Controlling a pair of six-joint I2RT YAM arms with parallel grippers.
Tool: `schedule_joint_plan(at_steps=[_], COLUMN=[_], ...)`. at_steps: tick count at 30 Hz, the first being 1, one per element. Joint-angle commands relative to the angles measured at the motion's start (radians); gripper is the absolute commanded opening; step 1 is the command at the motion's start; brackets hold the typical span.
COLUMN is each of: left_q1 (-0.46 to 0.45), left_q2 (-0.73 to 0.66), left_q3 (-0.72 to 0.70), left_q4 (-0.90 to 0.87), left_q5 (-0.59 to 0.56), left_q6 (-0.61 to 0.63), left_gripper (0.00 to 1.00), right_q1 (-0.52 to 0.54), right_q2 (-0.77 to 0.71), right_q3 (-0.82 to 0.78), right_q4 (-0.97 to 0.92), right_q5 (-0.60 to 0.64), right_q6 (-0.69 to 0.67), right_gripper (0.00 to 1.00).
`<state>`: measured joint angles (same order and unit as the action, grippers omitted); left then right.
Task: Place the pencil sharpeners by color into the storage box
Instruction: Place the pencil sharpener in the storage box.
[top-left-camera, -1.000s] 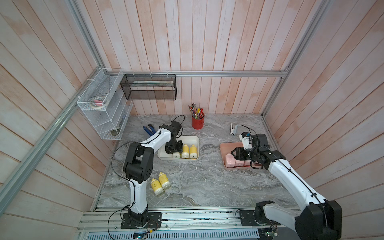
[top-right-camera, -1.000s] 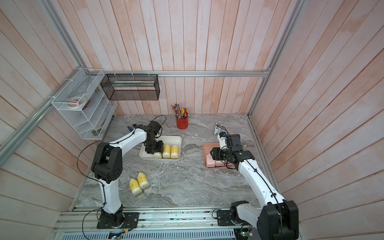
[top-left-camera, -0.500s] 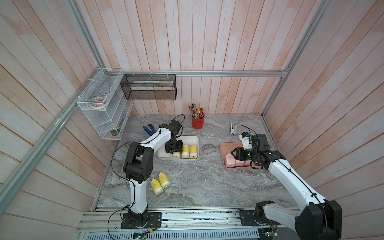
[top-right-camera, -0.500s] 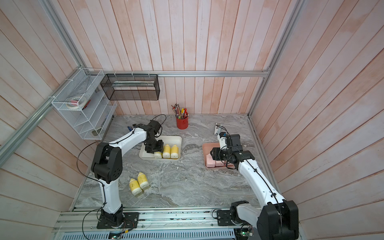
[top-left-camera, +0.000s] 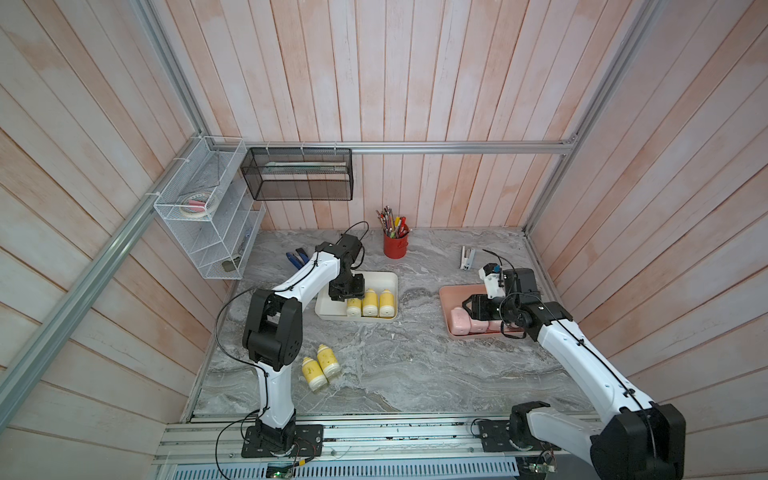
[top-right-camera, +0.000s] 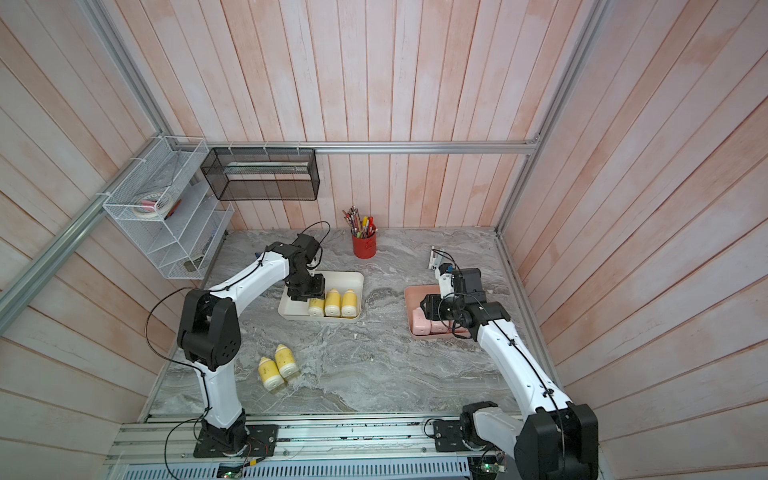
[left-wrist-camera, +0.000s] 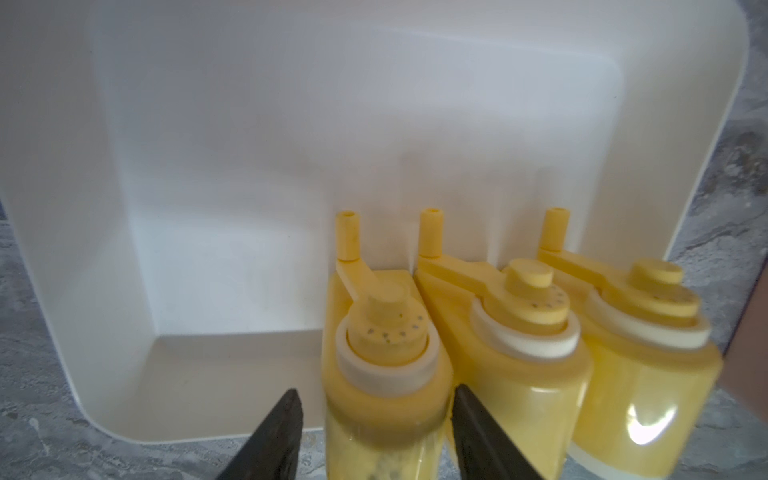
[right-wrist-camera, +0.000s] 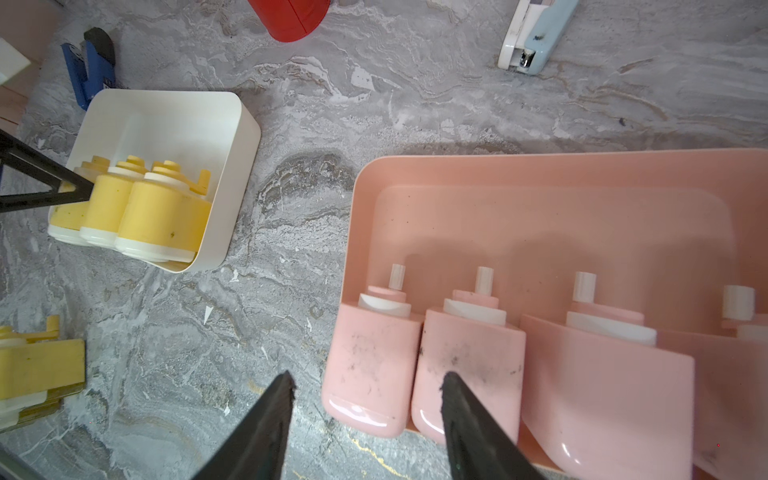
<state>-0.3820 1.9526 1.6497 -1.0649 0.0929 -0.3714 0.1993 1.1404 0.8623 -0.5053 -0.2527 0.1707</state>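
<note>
Clock read from above, 6 at the robot bases, 12 at the back wall. Nearest, about 7 o'clock on the counter (top-left-camera: 415, 374): two yellow sharpeners (top-left-camera: 328, 362) lie side by side on the bare stone, touching each other, outside any box and not sorted yet. Further in, about 11 o'clock, the cream box (top-left-camera: 378, 274) holds three yellow sharpeners (top-left-camera: 370, 303) in a row along its near wall, with the far half of the box bare. The left pincer (left-wrist-camera: 374, 407) straddles the row's end sharpener (left-wrist-camera: 384, 353). Its jaws are apart, with a visible gap at one finger and the other finger in the seam against the neighbouring sharpener. It reads as let go, not clamped. At about 3 o'clock the pink tray (top-left-camera: 453, 295) carries four pink sharpeners (right-wrist-camera: 469, 357) in a row, cranks pointing to the bare far half. The right pincer (right-wrist-camera: 366, 377) hangs over the end pink sharpener (right-wrist-camera: 370, 349) with its jaws spread and holds nothing. Farthest, around 12 to 1 o'clock, a red pencil cup (top-left-camera: 395, 247) and a stapler (top-left-camera: 466, 257) sit apart from the job. Judgement: the pink side looks done with all four in. The yellow side has three of five in, so the task is most of the way there. Left to do: fetch the two loose yellows and set them in the cream box, which has room.
</note>
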Motion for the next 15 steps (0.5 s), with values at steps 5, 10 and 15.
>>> schedule_joint_plan(at_steps=[5,10,15], left_q1=[-0.024,-0.045,-0.055], left_q2=[-0.086,-0.147,-0.246], left_q3=[0.092,0.062,-0.072], left_q4=[-0.065,-0.08,-0.049], left_q5=[-0.052,-0.068,-0.068], left_q6=[-0.017,-0.027,-0.044], left_gripper=[0.6,0.6,0.6], right_q1=[-0.005,-0.004,-0.004], right_q2=[-0.017,-0.016,-0.016], right_q3=[-0.012,-0.013,-0.014], right_q4=[0.013,0.014,0.015], right_q5=[-0.022,-0.026,-0.028], right_q6=[-0.008,-0.006,-0.007], right_gripper=[0.59,0.6,0.59])
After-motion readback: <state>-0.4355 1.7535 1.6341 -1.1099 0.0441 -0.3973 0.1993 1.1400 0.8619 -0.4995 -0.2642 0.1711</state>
